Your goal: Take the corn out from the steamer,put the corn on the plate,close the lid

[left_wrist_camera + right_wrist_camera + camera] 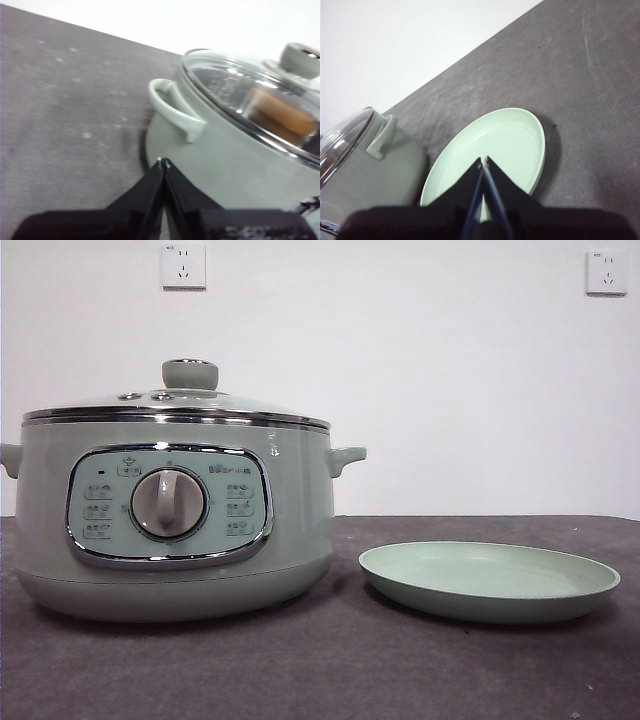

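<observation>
The sage-green steamer (170, 530) stands at the left of the table with its glass lid (175, 405) closed on it. Through the lid (240, 95) the orange corn (282, 112) shows inside the steamer (225, 155). The pale green plate (490, 580) lies bare to the right of the pot. My left gripper (163, 161) is shut and hangs above the table beside the pot's side handle (175, 107). My right gripper (483, 160) is shut and hovers short of the plate (515, 140). Neither gripper appears in the front view.
The dark grey tabletop (330, 670) runs back to a white wall with two sockets (183, 266). The steamer's other side handle (380, 137) faces the plate.
</observation>
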Action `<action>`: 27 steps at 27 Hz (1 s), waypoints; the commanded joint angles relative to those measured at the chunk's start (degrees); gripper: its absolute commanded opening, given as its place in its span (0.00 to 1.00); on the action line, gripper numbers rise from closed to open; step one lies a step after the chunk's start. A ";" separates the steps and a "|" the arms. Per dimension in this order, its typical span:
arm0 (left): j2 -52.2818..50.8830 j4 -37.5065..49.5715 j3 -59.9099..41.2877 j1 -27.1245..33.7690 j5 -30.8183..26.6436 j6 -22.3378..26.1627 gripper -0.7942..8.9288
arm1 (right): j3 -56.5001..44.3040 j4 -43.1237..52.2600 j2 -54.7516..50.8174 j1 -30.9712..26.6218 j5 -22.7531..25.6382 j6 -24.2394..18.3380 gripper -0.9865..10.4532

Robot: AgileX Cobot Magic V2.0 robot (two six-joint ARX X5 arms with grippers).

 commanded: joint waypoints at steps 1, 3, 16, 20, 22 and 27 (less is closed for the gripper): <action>-0.15 -0.24 -0.68 0.17 0.57 -1.51 0.07 | -0.57 0.04 0.00 0.07 -0.02 1.31 0.08; -0.15 -0.24 -0.59 0.17 0.59 -1.55 0.07 | -0.37 -0.17 0.02 0.07 -0.02 1.29 0.08; 2.71 -10.08 12.79 0.17 0.61 -1.25 0.07 | 12.52 -2.32 11.61 0.07 -0.09 -5.14 0.08; 6.54 -10.12 17.77 0.17 1.27 -1.25 0.07 | 18.78 -3.80 18.10 0.07 -0.24 -8.59 0.08; 9.35 -10.14 20.41 0.17 2.49 -1.07 0.07 | 22.45 -4.87 21.84 0.07 -1.70 -11.50 0.08; 17.64 -10.14 26.51 0.17 7.89 1.25 0.07 | 30.82 -6.60 30.77 0.07 -7.89 -16.22 0.08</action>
